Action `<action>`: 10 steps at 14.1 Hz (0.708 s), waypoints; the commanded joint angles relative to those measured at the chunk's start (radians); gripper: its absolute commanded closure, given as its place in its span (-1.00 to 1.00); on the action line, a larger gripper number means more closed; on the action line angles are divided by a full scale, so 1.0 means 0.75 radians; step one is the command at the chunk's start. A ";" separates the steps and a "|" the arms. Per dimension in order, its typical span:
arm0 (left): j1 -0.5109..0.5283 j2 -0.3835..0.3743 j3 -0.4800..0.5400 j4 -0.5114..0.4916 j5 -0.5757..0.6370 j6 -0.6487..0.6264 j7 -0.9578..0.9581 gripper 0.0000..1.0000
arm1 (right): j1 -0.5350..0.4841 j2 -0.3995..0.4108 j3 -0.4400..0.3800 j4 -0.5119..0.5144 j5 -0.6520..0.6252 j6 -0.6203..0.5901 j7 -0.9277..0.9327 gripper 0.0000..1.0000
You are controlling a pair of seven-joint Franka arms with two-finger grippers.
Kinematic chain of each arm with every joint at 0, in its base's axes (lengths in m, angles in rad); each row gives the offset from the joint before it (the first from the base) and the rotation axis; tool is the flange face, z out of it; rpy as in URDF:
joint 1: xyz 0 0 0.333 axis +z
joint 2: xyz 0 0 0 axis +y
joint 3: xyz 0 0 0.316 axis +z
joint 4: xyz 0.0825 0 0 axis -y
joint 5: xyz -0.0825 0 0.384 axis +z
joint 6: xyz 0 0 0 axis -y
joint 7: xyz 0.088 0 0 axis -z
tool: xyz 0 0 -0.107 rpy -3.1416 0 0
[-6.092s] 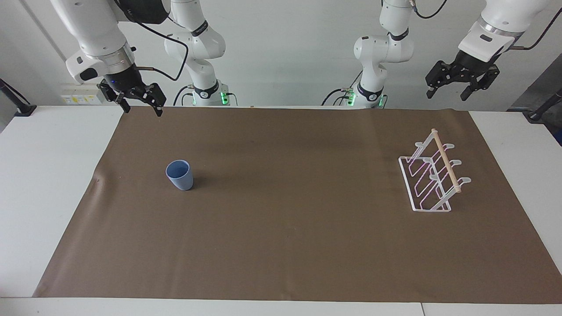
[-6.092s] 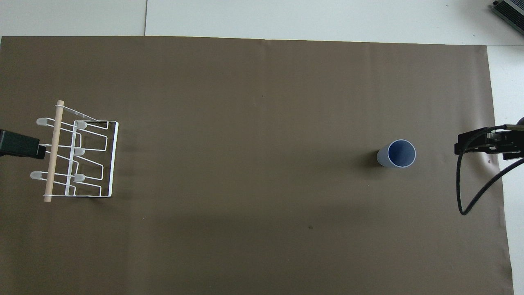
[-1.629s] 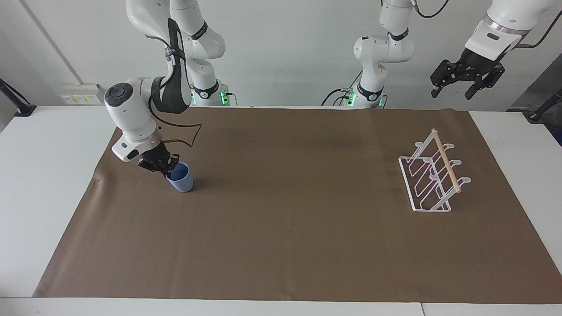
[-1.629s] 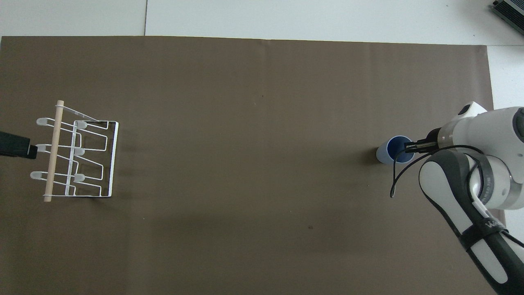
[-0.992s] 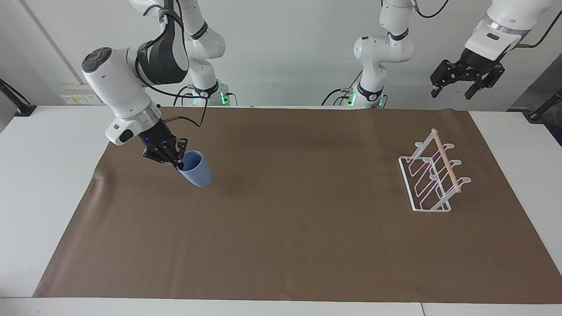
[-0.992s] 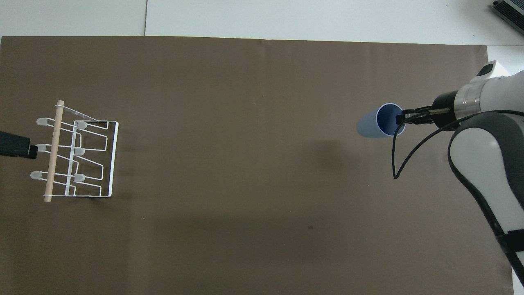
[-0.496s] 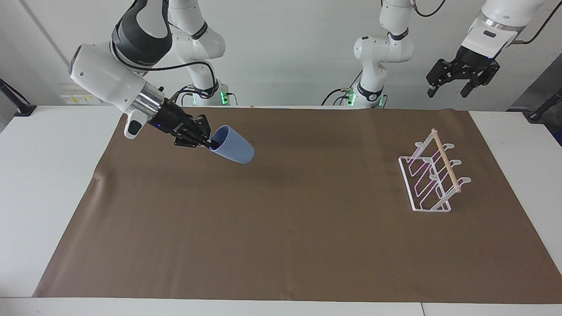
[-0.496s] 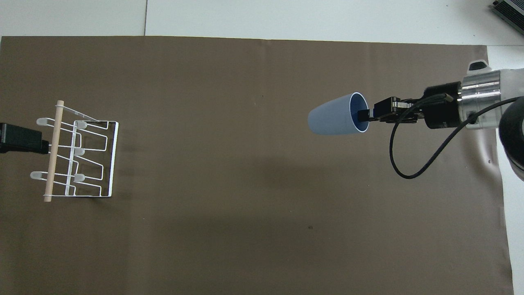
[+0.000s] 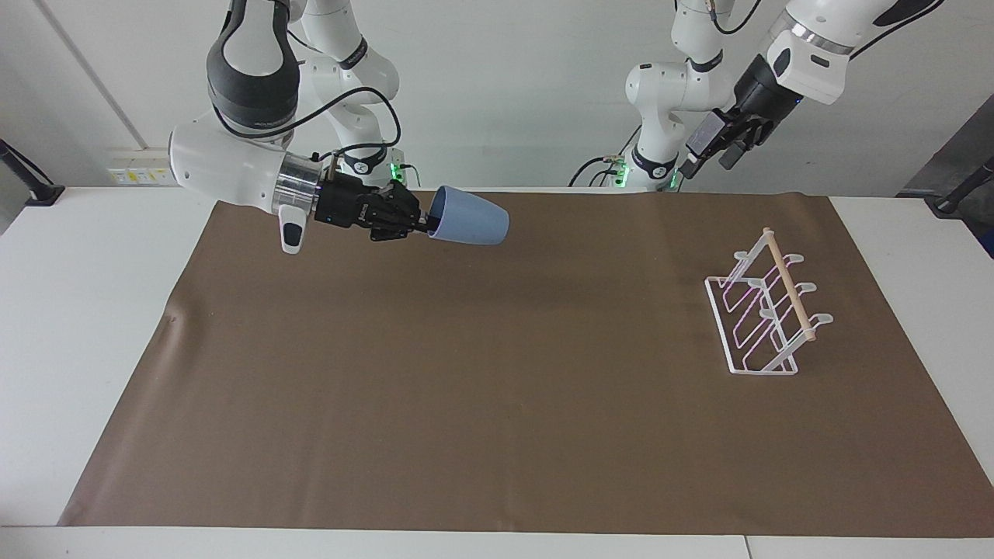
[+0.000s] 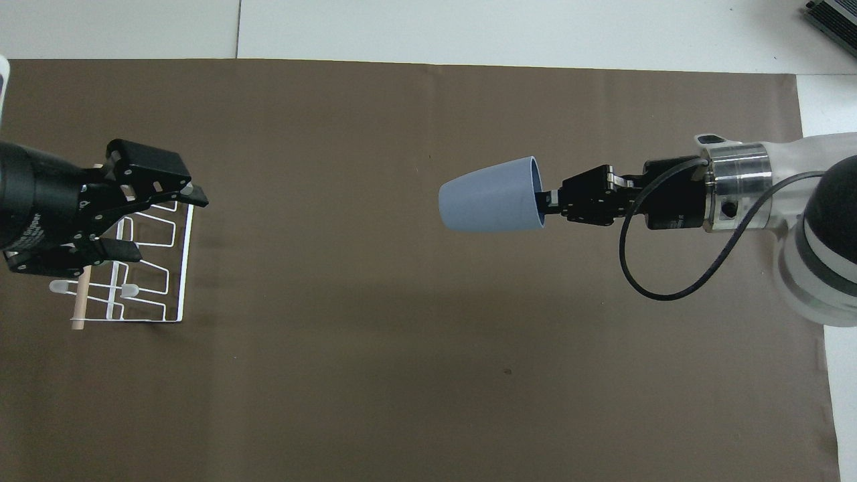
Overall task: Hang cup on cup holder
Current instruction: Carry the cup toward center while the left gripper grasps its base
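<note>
The right gripper has carried the cup higher and nearer mid-desk, jaws pinching its rim, cup now lying sideways in the air. The left gripper, jaws spread, has swung in above the cup holder.

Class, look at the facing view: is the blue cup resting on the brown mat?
No. The cup is lifted clear above the mat, lying sideways and held at its rim by the right gripper.
</note>
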 commanded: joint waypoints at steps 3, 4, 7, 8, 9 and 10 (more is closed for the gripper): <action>-0.018 0.022 -0.119 -0.011 -0.136 0.243 -0.738 -1.00 | 0.090 -0.060 0.001 -0.157 0.241 0.051 -0.074 1.00; -0.018 0.026 -0.137 -0.011 -0.165 0.290 -0.882 -1.00 | 0.103 -0.060 0.001 -0.165 0.276 0.051 -0.076 1.00; -0.018 0.036 -0.225 -0.017 -0.200 0.368 -1.201 -1.00 | 0.148 -0.060 0.001 -0.214 0.379 0.063 -0.086 1.00; -0.018 0.036 -0.250 -0.019 -0.202 0.374 -1.271 -1.00 | 0.162 -0.060 0.001 -0.219 0.413 0.086 -0.088 1.00; -0.026 0.038 -0.258 -0.023 -0.202 0.385 -1.320 -1.00 | 0.184 -0.062 0.001 -0.225 0.454 0.108 -0.088 1.00; -0.040 0.044 -0.258 -0.023 -0.208 0.407 -1.365 -1.00 | 0.201 -0.072 0.001 -0.241 0.493 0.128 -0.092 1.00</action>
